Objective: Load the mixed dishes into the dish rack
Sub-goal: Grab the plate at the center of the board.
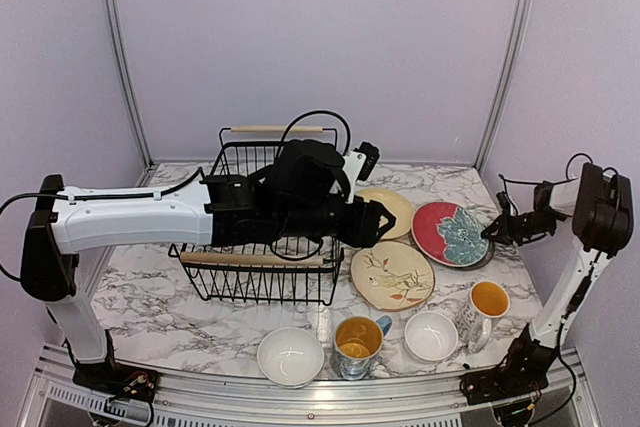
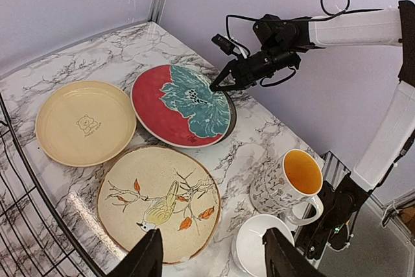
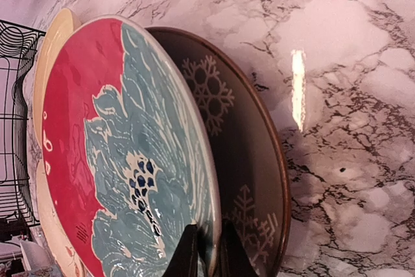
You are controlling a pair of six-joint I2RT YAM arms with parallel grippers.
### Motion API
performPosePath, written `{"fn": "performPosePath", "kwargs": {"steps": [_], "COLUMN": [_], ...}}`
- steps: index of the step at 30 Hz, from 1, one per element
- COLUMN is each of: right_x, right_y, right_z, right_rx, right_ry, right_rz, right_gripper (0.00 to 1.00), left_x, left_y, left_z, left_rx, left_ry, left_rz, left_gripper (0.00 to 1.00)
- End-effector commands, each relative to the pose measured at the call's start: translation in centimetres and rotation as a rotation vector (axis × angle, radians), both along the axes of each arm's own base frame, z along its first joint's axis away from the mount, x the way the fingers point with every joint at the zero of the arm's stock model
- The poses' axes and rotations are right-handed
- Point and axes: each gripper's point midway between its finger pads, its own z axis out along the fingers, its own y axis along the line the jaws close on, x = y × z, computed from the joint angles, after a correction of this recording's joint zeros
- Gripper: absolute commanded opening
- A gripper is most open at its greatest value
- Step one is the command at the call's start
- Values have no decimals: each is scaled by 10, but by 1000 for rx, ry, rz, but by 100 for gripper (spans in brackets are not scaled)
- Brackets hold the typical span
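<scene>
The red plate (image 1: 432, 227) with the teal leaf-shaped pattern (image 1: 462, 239) on it lies over the grey snowflake plate (image 3: 249, 160). My right gripper (image 3: 207, 251) is shut on its right rim, which looks lifted slightly off the grey plate. The gripper also shows in the top view (image 1: 492, 231) and the left wrist view (image 2: 217, 87). My left gripper (image 2: 211, 259) is open and empty above the near edge of the cream bird plate (image 2: 159, 202). The pale yellow plate (image 2: 84, 121) lies to the left. The black wire dish rack (image 1: 260, 285) is under my left arm.
Along the front edge stand a white bowl (image 1: 290, 355), a blue-handled mug (image 1: 357, 344), a second white bowl (image 1: 432, 335) and a patterned mug (image 1: 485, 307). The rack's wooden handles (image 1: 278, 129) lie at its front and back. Walls close the back and sides.
</scene>
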Motion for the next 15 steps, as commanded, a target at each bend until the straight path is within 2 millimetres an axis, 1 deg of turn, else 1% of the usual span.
{"fn": "performPosePath", "kwargs": {"steps": [1,4,8,11,14,15], "right_x": [0,1,0,-4,-9,-11], "right_y": [8,16,24,28,34,36], "right_z": [21,50,77,85,86,86], "right_rx": [27,90,160,190,236,251], "right_ry": [-28,-57,-72,-65,-40,-30], "right_rz": [20,14,8,2,3,4], "right_gripper": [0,0,0,0,0,0], "left_x": [0,0,3,5,3,1], "left_y": [-11,-20,-35,-48,-64,-70], "left_z": [1,2,-8,-16,-31,-41], "left_rx": [21,83,187,228,281,312], "left_ry": [-57,-129,-226,-268,-327,-363], "left_rz": [-29,-85,-127,-139,-165,-190], "left_gripper": [59,60,60,60,60,60]}}
